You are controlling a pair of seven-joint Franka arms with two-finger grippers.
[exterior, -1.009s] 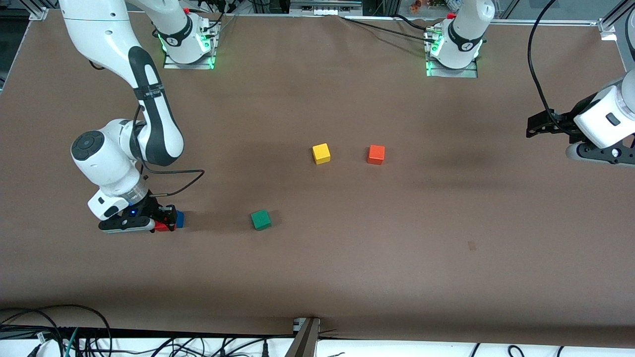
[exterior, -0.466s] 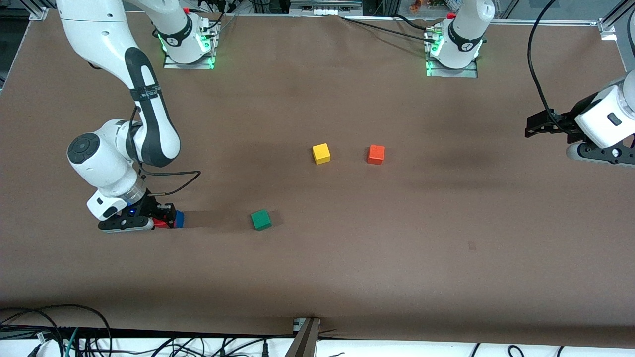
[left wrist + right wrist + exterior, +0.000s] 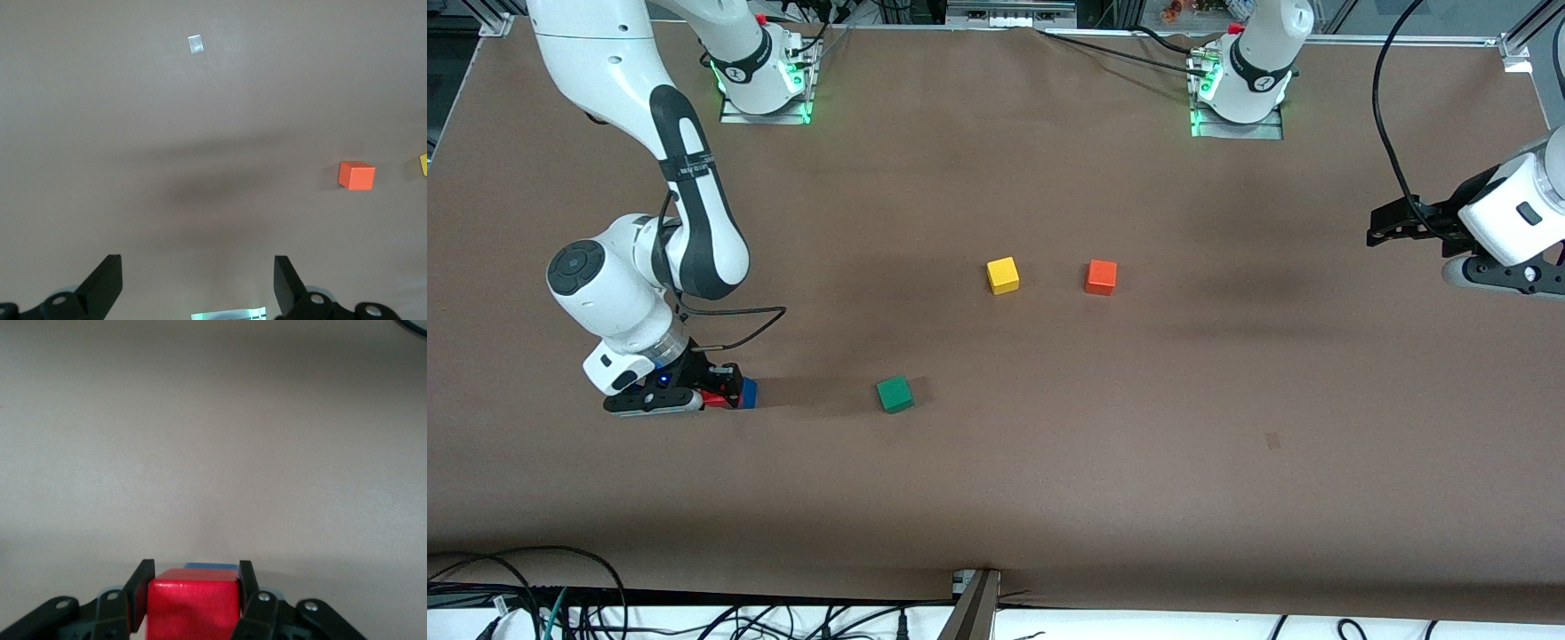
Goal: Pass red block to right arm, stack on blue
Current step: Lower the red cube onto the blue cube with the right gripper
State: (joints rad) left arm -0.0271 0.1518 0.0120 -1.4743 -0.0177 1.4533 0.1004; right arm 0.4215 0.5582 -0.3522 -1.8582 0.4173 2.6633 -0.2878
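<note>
My right gripper [image 3: 720, 389] is low at the right arm's end of the table, shut on the red block [image 3: 713, 401]. The blue block [image 3: 749, 393] shows right beside the red one, partly hidden by it. In the right wrist view the red block [image 3: 193, 607] fills the gap between the fingers [image 3: 141, 593] and a strip of the blue block [image 3: 212, 566] shows just past its edge. I cannot tell whether the red block rests on the blue one. My left gripper [image 3: 1392, 224] waits open and empty, raised over the left arm's end of the table, and also shows in its wrist view [image 3: 198, 287].
A green cube [image 3: 895, 393] lies beside the blue block, toward the table's middle. A yellow cube [image 3: 1003, 275] and an orange cube [image 3: 1101, 276] lie mid-table, farther from the front camera. The orange cube also shows in the left wrist view [image 3: 356, 175].
My right gripper with the red block has shifted slightly toward the right arm's end of the table, then held still. The left arm has not moved.
</note>
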